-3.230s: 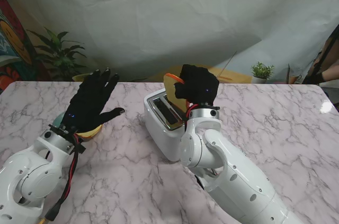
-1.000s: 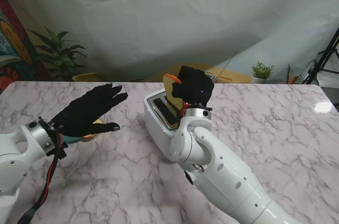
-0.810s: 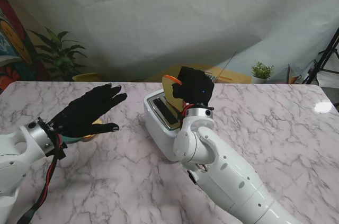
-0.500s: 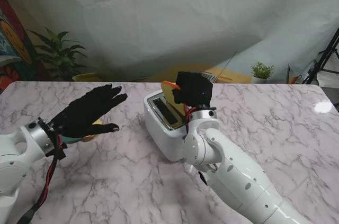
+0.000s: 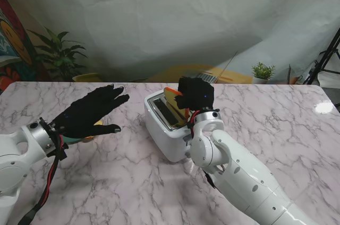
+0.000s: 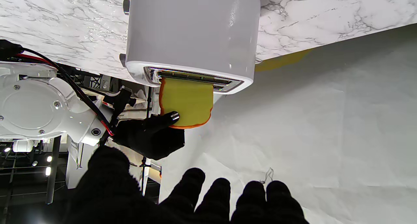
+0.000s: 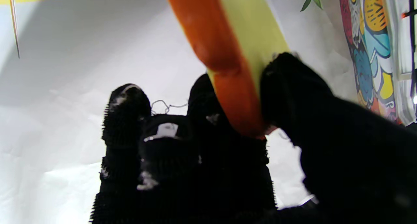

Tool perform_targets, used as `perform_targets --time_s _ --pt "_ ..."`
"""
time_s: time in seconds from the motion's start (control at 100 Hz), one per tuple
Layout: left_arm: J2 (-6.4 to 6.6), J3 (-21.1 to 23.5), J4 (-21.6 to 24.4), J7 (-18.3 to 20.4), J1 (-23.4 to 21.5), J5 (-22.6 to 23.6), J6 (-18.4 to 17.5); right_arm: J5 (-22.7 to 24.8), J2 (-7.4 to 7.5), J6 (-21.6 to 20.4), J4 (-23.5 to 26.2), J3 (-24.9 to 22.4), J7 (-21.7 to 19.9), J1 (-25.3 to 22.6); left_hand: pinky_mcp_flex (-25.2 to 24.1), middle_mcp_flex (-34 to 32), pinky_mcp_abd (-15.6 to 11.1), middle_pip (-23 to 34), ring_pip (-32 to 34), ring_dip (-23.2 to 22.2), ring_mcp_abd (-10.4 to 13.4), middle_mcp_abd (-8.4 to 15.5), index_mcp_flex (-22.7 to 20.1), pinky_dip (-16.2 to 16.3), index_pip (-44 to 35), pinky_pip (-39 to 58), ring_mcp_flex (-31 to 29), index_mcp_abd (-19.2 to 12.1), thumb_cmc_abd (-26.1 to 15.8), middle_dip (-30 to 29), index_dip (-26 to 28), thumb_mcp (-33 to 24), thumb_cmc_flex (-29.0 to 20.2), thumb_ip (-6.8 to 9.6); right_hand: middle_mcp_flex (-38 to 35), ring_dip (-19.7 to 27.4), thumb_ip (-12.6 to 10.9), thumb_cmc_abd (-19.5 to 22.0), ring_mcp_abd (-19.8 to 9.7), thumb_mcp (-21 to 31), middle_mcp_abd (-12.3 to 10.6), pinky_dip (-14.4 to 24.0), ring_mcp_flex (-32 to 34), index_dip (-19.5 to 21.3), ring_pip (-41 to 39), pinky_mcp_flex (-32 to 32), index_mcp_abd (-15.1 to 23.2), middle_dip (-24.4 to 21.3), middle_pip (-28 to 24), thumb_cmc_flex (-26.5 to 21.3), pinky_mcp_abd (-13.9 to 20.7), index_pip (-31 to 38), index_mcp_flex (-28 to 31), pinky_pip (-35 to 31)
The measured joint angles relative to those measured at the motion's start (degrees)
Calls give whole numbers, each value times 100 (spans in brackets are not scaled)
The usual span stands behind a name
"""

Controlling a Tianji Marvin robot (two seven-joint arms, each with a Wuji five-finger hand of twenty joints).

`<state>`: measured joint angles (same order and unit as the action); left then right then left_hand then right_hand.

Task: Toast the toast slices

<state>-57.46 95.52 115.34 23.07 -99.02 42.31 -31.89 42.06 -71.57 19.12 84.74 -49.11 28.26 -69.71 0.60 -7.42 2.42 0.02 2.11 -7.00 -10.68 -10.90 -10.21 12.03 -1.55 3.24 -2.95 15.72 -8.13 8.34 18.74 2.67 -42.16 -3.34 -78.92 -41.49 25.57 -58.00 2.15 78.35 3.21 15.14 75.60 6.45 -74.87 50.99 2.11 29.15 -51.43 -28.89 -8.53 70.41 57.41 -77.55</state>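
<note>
A white two-slot toaster (image 5: 162, 129) stands mid-table, also seen in the left wrist view (image 6: 192, 31). A yellow toast slice with an orange crust (image 5: 171, 99) sticks partly out of the toaster's far slot. My right hand (image 5: 195, 93) is shut on the slice's upper edge; the left wrist view shows its fingertip pressed on the slice (image 6: 187, 103), and the right wrist view shows the slice (image 7: 234, 44) pinched between thumb and fingers. My left hand (image 5: 87, 110) hovers open, fingers spread, left of the toaster above a partly hidden dish.
A teal dish (image 5: 87, 134) with a yellow toast slice on it lies under my left hand, mostly hidden. Potted plants stand at the back left (image 5: 61, 55) and back right (image 5: 261, 71). A white cloth backdrop hangs behind the marble table (image 5: 276, 124).
The right hand has come down with the slice, which now sits lower in the toaster's slot. The left hand turned a little in the last few seconds.
</note>
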Motion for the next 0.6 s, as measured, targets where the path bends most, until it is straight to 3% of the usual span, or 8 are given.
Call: perform_targets --time_s 0.6 --pt "0 4 -20 -40 -16 45 -42 245 199 -286 -39 41 -440 -52 1 0 -1 0 6 56 1 0 -1 0 -4 0 0 0 0 0 2 0 -1 0 0 0 1 1 0 0 0 -6 0 0 13 0 0 -63 0 8 0 17 0 0"
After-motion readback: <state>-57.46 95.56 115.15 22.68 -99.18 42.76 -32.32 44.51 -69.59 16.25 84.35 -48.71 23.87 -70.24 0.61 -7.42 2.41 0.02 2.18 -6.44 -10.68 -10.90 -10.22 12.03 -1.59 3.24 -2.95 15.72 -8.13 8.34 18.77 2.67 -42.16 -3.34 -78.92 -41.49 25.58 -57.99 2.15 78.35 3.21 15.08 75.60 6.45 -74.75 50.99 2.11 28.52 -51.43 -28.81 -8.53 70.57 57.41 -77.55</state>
